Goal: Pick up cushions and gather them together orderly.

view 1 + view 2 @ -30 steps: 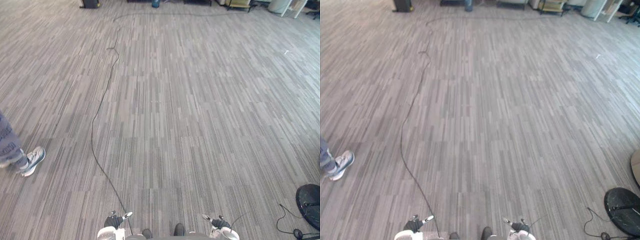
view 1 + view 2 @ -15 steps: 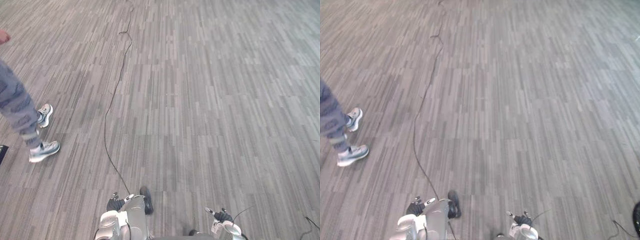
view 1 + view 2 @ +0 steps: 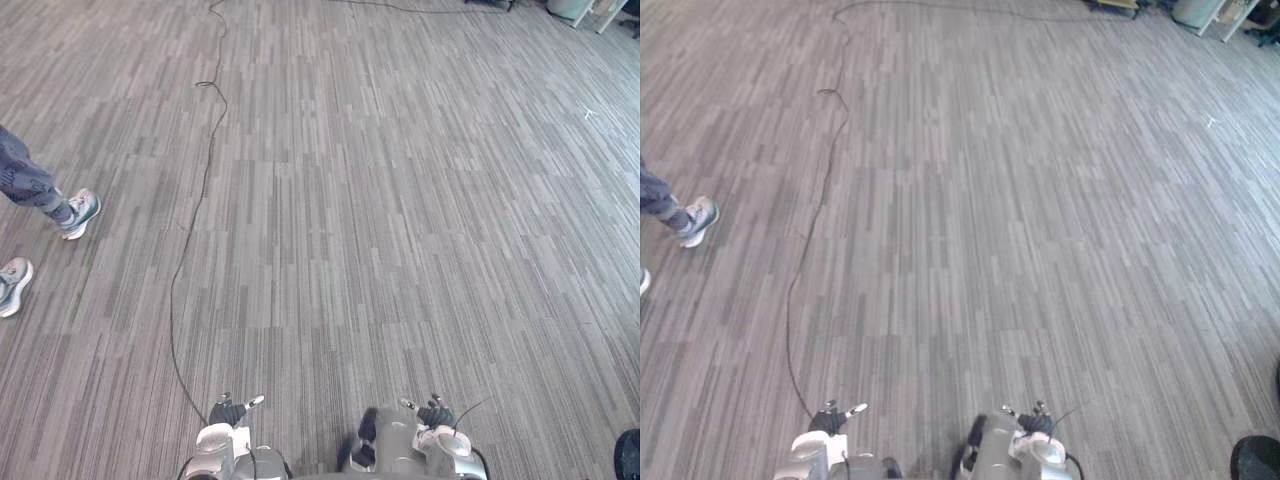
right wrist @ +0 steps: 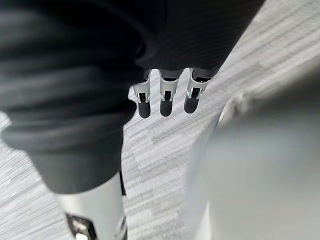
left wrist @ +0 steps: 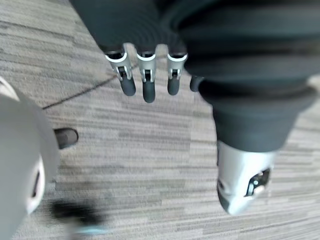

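My left hand hangs low by my side over the grey striped carpet. In the left wrist view its fingers point straight down with nothing in them. My right hand hangs the same way on the other side. Its fingers are straight and relaxed above the carpet and hold nothing.
A person's legs and pale shoes stand on the carpet at the far left. A black round base lies at the lower right corner. Pale furniture stands at the far back right.
The camera has swung, so the whole floor picture has shifted. The person at the left has stepped, with the feet now further apart. Both hands still hang at my sides.
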{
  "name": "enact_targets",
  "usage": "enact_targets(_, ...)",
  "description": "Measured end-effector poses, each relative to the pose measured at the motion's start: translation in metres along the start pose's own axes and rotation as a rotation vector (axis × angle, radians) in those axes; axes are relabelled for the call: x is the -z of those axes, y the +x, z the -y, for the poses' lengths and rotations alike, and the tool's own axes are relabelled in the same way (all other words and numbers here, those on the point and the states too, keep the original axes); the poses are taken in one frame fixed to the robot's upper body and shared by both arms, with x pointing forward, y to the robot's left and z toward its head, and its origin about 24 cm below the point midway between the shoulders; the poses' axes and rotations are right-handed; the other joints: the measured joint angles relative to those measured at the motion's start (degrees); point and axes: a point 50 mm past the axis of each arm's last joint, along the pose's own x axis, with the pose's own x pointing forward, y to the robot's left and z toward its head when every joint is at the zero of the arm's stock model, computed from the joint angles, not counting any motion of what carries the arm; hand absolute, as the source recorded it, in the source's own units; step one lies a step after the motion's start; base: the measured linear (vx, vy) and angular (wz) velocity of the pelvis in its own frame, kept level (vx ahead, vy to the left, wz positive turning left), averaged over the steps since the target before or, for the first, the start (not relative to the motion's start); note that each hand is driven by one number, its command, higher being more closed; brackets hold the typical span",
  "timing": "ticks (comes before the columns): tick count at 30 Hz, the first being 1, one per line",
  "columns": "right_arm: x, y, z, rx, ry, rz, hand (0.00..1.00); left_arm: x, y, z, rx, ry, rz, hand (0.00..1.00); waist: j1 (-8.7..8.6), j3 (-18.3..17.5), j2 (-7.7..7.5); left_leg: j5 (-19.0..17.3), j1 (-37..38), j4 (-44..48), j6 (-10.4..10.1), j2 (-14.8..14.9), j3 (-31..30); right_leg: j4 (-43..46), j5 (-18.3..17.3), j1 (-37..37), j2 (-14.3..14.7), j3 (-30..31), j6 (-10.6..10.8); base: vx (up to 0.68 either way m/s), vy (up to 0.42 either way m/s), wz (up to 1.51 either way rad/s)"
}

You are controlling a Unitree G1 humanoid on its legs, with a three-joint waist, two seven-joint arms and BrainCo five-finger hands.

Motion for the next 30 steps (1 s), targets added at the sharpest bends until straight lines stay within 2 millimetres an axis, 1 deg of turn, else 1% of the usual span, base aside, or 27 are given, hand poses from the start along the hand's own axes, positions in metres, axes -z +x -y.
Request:
enact_targets(1, 0.0, 0.001, 0.011, 0.025, -0.008, -0.003, 0.0, 0.001, -0.001, 0.008, 0.016, -0.01, -0.005, 0.0, -0.5, 0.36, 1.36, -0.77, 2.89, -0.3, -1.36, 0.77, -2.49, 6.05, 2.99, -0.54, 0.43, 2.29, -5.85, 0.61, -0.132, 0.75)
enact_targets(2, -0.001, 0.002, 0.015, 0.031, -0.016, -0.001, 0.0, 0.003, -0.002, 0.012, 0.024, -0.018, -0.008, 0.0, -0.42, 0.25, 2.2, -0.46, 3.06, 0.18, -1.91, 1.66, -2.61, 7.78, 1.37, -0.68, 0.38, 1.6, -5.88, 0.63, -0.184, 0.57)
enact_targets(3, -0.004, 0.002, 0.018, 0.039, -0.013, 0.008, 0.0, 0.006, -0.003, 0.014, 0.027, -0.027, -0.016, 0.0, -0.14, 0.2, 3.47, -0.37, 1.26, 7.26, -2.07, 4.11, -3.75, 10.74, -2.99, -0.05, 0.18, 0.33, -5.9, 0.61, -0.244, 0.42)
enact_targets(4, -0.004, 0.002, 0.019, 0.046, 0.004, 0.009, 0.0, 0.007, -0.003, 0.011, 0.01, -0.064, -0.024, 0.0, -0.44, 0.47, 4.3, 0.87, -4.51, 22.82, -2.78, 8.15, -5.49, 11.52, -6.45, 2.75, 1.11, -1.34, -6.2, 0.61, -0.276, 0.45)
enact_targets(5, -0.004, 0.002, 0.019, 0.047, 0.006, 0.01, 0.0, 0.006, -0.003, 0.011, 0.005, -0.083, -0.022, 0.0, -0.44, 0.62, 4.69, 2.45, -6.7, 28.86, -2.35, 10.04, -6.22, 11.4, -7.41, 4.1, 1.83, -1.73, -6.5, 0.74, -0.294, 0.15)
enact_targets(6, -0.003, 0.001, 0.014, 0.034, -0.001, 0.007, 0.0, 0.007, -0.004, 0.006, -0.018, -0.118, -0.011, 0.0, 0.81, 1.12, 5.51, 7.07, -14.16, 48.81, -1.79, 16.34, -8.38, 10.44, -10.75, 9.73, 5.01, -1.89, -7.45, 0.5, -0.176, -0.11)
enact_targets(7, -0.002, 0.001, 0.013, 0.031, -0.001, 0.006, 0.0, 0.007, -0.004, 0.005, -0.019, -0.119, -0.008, 0.0, 0.9, 1.17, 5.52, 6.86, -14.75, 50.41, -2.02, 16.9, -8.37, 10.28, -11.07, 10.33, 5.33, -1.87, -7.52, 0.62, -0.152, -0.18)
enact_targets(8, 0.002, -0.001, 0.003, 0.009, 0.006, -0.005, 0.0, 0.003, -0.004, 0.0, -0.031, -0.124, 0.013, 0.0, 1.22, 1.45, 5.03, 4.67, -18.86, 56.84, -2.84, 18.93, -8.4, 8.68, -12.64, 14.67, 6.28, -1.82, -7.8, 0.57, -0.092, 0.0)
enact_targets(9, 0.004, -0.002, -0.002, 0.002, 0.012, -0.012, 0.0, -0.003, -0.003, -0.004, -0.039, -0.123, 0.038, 0.0, 1.42, 1.68, 3.89, 2.6, -23.62, 57.63, -2.47, 18.89, -7.14, 5.62, -13.46, 19.64, 6.34, -1.6, -7.48, 0.57, -0.092, 0.04)
enact_targets(10, 0.005, -0.002, -0.004, -0.001, 0.014, -0.014, 0.0, -0.005, -0.003, -0.005, -0.041, -0.124, 0.048, 0.0, 1.45, 1.72, 3.52, 1.9, -25.47, 56.49, -2.14, 18.74, -5.95, 3.88, -13.63, 21.54, 6.32, -1.5, -7.14, 0.65, -0.086, 0.07)
enact_targets(11, 0.007, -0.003, -0.006, -0.005, 0.016, -0.02, 0.0, -0.009, -0.003, -0.006, -0.044, -0.127, 0.069, 0.0, 1.73, 1.6, 3.02, 1.1, -29.26, 53.1, -0.91, 18.33, -3.64, 0.83, -13.63, 24.65, 6.25, -1.3, -6.82, 0.54, -0.019, -0.08)
enact_targets(13, 0.008, -0.004, -0.009, -0.013, 0.01, -0.024, 0.0, -0.019, -0.004, -0.007, -0.044, -0.152, 0.114, 0.0, 2.94, 1.53, 2.64, 0.65, -34.72, 42.98, -0.22, 16.39, 0.34, -3.29, -14.02, 29.02, 5.45, -0.13, -5.53, 0.55, 0.024, -0.23)
enact_targets(14, 0.009, -0.004, -0.011, -0.014, 0.019, -0.03, 0.0, -0.022, -0.004, -0.004, -0.035, -0.16, 0.126, 0.0, 3.7, 1.83, 2.12, 2.11, -36.36, 32.79, -0.29, 13.56, 1.36, -4.87, -14.16, 31.43, 4.43, 0.69, -5.04, 0.58, 0.151, -0.46)
enact_targets(15, 0.009, -0.004, -0.012, -0.016, 0.025, -0.036, 0.0, -0.024, -0.004, -0.001, -0.027, -0.169, 0.136, 0.0, 4.74, 1.79, 2.1, 6.81, -37.34, 20.28, -0.84, 10.17, 0.12, -6.91, -14.69, 34.18, 3.26, 2.38, -4.15, 0.59, 0.182, -0.5)
enact_targets(16, 0.009, -0.004, -0.013, -0.016, 0.025, -0.035, 0.0, -0.024, -0.004, 0.0, -0.026, -0.17, 0.137, 0.0, 4.95, 1.76, 2.1, 9.05, -37.35, 17.6, -0.8, 9.41, -0.81, -7.5, -14.9, 34.93, 3.01, 3.06, -3.79, 0.7, 0.265, -0.87)
enact_targets(17, 0.01, -0.005, -0.015, -0.021, 0.026, -0.04, 0.0, -0.022, -0.004, 0.001, -0.024, -0.171, 0.131, 0.0, 5.97, 1.17, 1.45, 17.17, -36.75, 15.56, -0.1, 6.98, -3.83, -9.07, -15.32, 36.58, 1.91, 6.14, -3.07, 0.6, 0.267, -0.77)
enact_targets(18, 0.014, -0.008, -0.027, -0.045, 0.043, -0.05, 0.0, -0.022, -0.004, -0.004, -0.033, -0.162, 0.133, 0.0, 5.74, -0.4, -0.19, 13.92, -36.96, 17.22, 1.36, 5.39, -3.31, -8.55, -14.83, 36.26, -0.11, 8.06, -3.51, 0.61, 0.274, -0.72)
enact_targets(19, 0.015, -0.008, -0.029, -0.05, 0.045, -0.053, 0.0, -0.023, -0.004, -0.005, -0.036, -0.16, 0.133, 0.0, 5.61, -0.68, -0.61, 12.65, -37.18, 18.21, 1.59, 5.3, -3.13, -7.33, -14.23, 35.65, -0.74, 8.59, -2.88, 0.63, 0.303, -0.34)
enact_targets(20, 0.02, -0.01, -0.03, -0.052, 0.047, -0.065, 0.0, -0.023, -0.003, -0.007, -0.038, -0.157, 0.132, 0.0, 5.62, -0.95, -1.16, 10.6, -37.0, 20.84, 2.77, 5.51, -2.51, -3.39, -13.25, 34.37, -1.74, 9.85, -0.9, 0.74, 0.349, -0.48)
enact_targets(21, 0.023, -0.011, -0.027, -0.047, 0.039, -0.071, 0.0, -0.021, -0.002, -0.01, -0.046, -0.15, 0.121, 0.0, 6.15, -0.91, -2.49, 6.47, -32.97, 22.65, 3.26, 5.43, 0.54, 13.45, -11.06, 28.46, -4.82, 12.34, 2.66, 0.61, 0.293, -0.55)
enact_targets(22, 0.023, -0.011, -0.028, -0.049, 0.034, -0.068, 0.0, -0.021, -0.002, -0.012, -0.048, -0.149, 0.116, 0.0, 6.17, -0.74, -2.89, 5.65, -31.34, 22.59, 3.27, 5.2, 1.31, 19.01, -9.13, 26.23, -5.91, 12.75, 3.94, 0.6, 0.245, -0.62)
enact_targets(23, 0.022, -0.011, -0.028, -0.052, 0.031, -0.062, 0.0, -0.018, -0.001, -0.013, -0.047, -0.14, 0.101, 0.0, 5.82, -0.65, -2.93, 3.99, -27.97, 22.37, 3.34, 4.88, 1.64, 30.39, -7.17, 22.39, -7.63, 12.45, 5.17, 0.54, 0.146, -0.55)
enact_targets(24, 0.015, -0.011, -0.03, -0.064, 0.016, -0.025, 0.0, -0.008, -0.001, -0.013, -0.042, -0.118, 0.052, 0.0, 4.4, -0.29, -2.47, 2.81, -20.18, 20.35, 3.36, 4.86, 3.45, 43.19, -7.23, 17.92, -10.36, 8.42, 4.01, 0.63, 0.16, -0.52)
enact_targets(26, 0.011, -0.011, -0.032, -0.075, 0.008, -0.006, 0.0, -0.005, -0.002, -0.011, -0.034, -0.113, 0.039, 0.0, 4.13, -0.32, -1.76, 2.76, -14.65, 16.92, 3.26, 5.47, 5.4, 45.33, -8.38, 14.56, -10.89, 4.58, 1.92, 0.43, 0.079, -0.55)
enact_targets(27, 0.007, -0.011, -0.033, -0.084, 0.007, 0.014, 0.0, -0.006, -0.002, -0.008, -0.026, -0.112, 0.042, 0.0, 4.01, -0.36, -1.36, 2.33, -10.46, 13.28, 2.51, 6.14, 7.46, 43.64, -9.35, 10.77, -10.55, 0.64, 0.67, 0.48, 0.085, -0.62)
enact_targets(29, 0.001, -0.01, -0.035, -0.092, 0.003, 0.042, 0.0, -0.007, -0.001, -0.006, -0.013, -0.091, 0.039, 0.0, 3.34, -0.39, -1.46, 1.49, -6.38, 8.5, -0.17, 6.26, 9.63, 34.8, -10.08, 5.57, -9.79, -5.27, 0.47, 0.56, 0.059, -0.52)
enact_targets(30, -0.002, -0.008, -0.035, -0.095, -0.016, 0.039, 0.0, -0.007, 0.0, -0.003, -0.002, -0.08, 0.03, 0.0, 2.98, -0.21, -1.76, 2.05, -3.39, 5.5, -1.18, 5.69, 11.3, 22.15, -9.03, 3.9, -8.27, -9.49, -0.5, 0.46, -0.003, -0.48)
